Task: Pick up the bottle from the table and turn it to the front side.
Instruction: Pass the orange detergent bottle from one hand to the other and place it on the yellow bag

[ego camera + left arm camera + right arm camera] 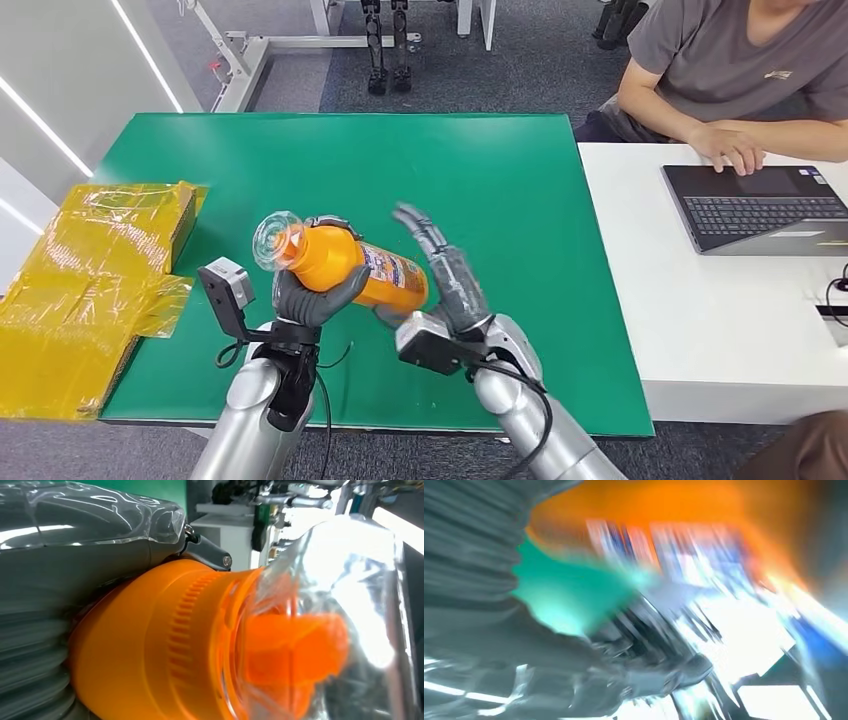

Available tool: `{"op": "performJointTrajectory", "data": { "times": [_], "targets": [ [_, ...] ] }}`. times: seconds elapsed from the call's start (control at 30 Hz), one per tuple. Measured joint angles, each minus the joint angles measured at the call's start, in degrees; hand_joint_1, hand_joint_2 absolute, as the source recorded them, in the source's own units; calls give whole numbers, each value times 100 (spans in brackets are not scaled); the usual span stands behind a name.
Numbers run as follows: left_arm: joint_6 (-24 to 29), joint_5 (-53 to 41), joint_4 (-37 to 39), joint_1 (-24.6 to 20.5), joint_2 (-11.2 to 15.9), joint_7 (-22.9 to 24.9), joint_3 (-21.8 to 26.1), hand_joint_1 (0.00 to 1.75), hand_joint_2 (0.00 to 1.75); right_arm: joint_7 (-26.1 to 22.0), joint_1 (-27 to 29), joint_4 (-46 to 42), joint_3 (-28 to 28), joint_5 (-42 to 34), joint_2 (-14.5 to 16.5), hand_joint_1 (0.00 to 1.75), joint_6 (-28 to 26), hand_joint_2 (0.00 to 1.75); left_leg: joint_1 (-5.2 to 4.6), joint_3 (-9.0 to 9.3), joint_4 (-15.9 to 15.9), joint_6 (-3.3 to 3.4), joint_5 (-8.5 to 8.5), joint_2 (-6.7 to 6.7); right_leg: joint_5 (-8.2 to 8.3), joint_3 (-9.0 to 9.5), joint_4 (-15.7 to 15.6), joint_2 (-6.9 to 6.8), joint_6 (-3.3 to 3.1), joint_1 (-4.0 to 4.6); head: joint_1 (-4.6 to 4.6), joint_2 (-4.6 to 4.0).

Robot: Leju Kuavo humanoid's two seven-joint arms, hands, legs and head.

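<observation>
Head view: left hand (pixel 312 295) grips the tilted orange bottle (pixel 345 262) above the green tabletop (pixel 500 200); right hand (pixel 445 275), fingers spread, holds nothing beside it.

Two silver arms end in dark grey hands — left hand (pixel 312 296), right hand (pixel 450 280) — each wrist carrying a boxy grey camera module (black cables trailing down the forearms).

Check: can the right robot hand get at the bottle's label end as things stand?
Probably yes. The right robot hand is open right beside the bottle; the left robot hand grips near the cap end, leaving the label end free.
</observation>
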Motion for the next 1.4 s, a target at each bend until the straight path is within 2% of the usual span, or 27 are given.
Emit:
{"op": "performJointTrajectory", "data": {
  "times": [0.1,0.2,0.37,0.5,0.7,0.83,0.97,1.2,1.4],
  "targets": [
    [234,-295,-97,-7,42,-7,52,175,175,-480,441,-720,-188,-519,-2,0,-723,175,0,-1,0,0,-2,4,0,-1,-1,5,0,0,0,1],
    [550,-755,-196,-15,94,2,114,175,175,-742,833,-1409,-258,-955,-4,0,-1230,175,0,-1,-1,0,-3,4,-2,-2,-1,6,0,0,0,1],
    [473,-969,-341,-19,249,-44,244,175,175,-798,1253,-2173,-260,-1083,-21,0,-1511,175,1,1,-4,0,-3,5,-2,-2,-1,6,0,0,-1,0],
    [816,-1809,-368,-63,452,41,318,175,175,-799,1421,-2479,-250,-1133,-50,0,-1628,175,1,2,-5,-2,0,6,-2,-2,1,7,-1,1,0,0],
    [1781,-3849,-352,-188,935,265,387,175,175,-799,1604,-2741,-244,-1146,-92,0,-1696,175,1,3,-5,-3,2,9,-1,-2,2,10,-2,1,0,1],
    [2377,-4782,-325,-190,1257,377,410,175,175,-799,1675,-2860,-244,-1199,-124,0,-1590,175,1,2,-6,-3,1,10,-2,-2,2,12,-1,1,0,0],
    [2854,-5813,-243,-135,1592,694,410,175,175,-799,1691,-2948,-244,-1322,-156,0,-1385,175,1,2,-8,-4,0,16,-2,-3,1,16,-1,1,0,1],
    [3379,-8230,-91,131,2109,1598,400,175,175,-799,1711,-3056,-235,-1288,-175,0,-1229,175,1,3,-8,-4,0,17,-2,-3,1,17,-2,1,0,0],
    [3371,-9079,117,192,2473,2097,384,175,175,-799,1681,-3073,-236,-1255,-175,0,-1049,175,2,3,-8,-4,1,16,-2,-4,1,17,-2,2,1,1]
  ]
}}
